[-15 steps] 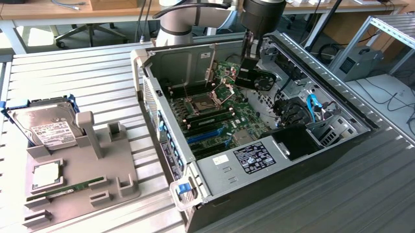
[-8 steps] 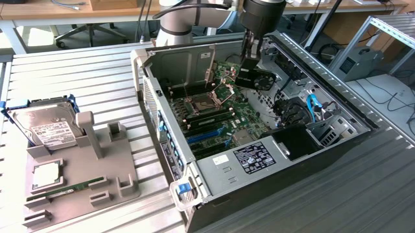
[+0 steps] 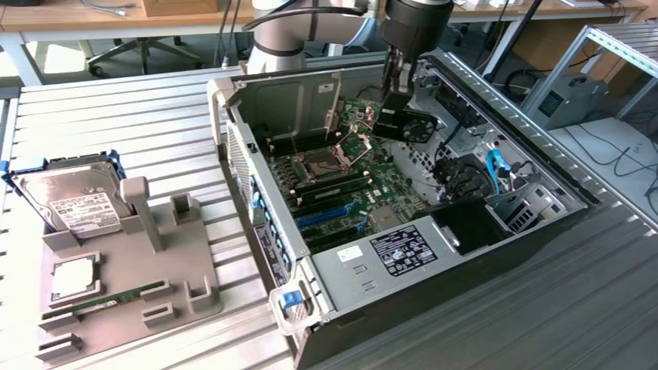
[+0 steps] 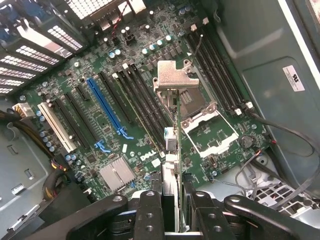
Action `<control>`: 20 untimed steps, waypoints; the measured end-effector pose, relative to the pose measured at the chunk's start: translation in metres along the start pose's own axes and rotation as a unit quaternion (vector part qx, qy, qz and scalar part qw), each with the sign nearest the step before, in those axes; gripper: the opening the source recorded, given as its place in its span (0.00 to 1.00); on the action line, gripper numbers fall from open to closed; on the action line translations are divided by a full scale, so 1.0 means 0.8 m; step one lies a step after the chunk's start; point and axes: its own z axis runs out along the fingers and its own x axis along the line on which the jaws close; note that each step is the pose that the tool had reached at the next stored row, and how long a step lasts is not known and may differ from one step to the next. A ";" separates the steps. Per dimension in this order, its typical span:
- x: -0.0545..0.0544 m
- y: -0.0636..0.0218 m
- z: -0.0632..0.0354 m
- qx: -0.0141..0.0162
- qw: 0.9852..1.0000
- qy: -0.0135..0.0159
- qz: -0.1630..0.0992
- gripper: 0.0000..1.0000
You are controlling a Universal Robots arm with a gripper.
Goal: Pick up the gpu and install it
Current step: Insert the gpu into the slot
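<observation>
The claw (image 3: 397, 91) is clenched on the gpu (image 3: 404, 123), which is held edge-down inside the open case (image 3: 236, 139), just above the motherboard (image 3: 355, 181), toward one o'clock of the board's middle in the exterior view. The pick-up is judged done and the install in hand. Alignment of the card's edge with a slot (image 4: 107, 107) is called for before seating.

The gpu (image 3: 414, 126), a green card with black cooler and silver bracket, is hanging edge-down over the open case's motherboard.
</observation>
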 end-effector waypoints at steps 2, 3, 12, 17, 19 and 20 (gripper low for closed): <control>0.000 0.000 0.000 0.000 1.000 0.000 -0.003 0.27; 0.000 0.000 0.000 0.000 1.000 0.000 -0.005 0.27; 0.000 0.000 0.000 -0.001 1.000 -0.001 -0.019 0.27; 0.000 0.000 0.000 -0.001 1.000 -0.001 -0.030 0.27; 0.000 0.000 0.000 -0.001 0.999 -0.001 -0.035 0.27; 0.000 0.000 0.000 -0.001 0.999 -0.001 -0.038 0.27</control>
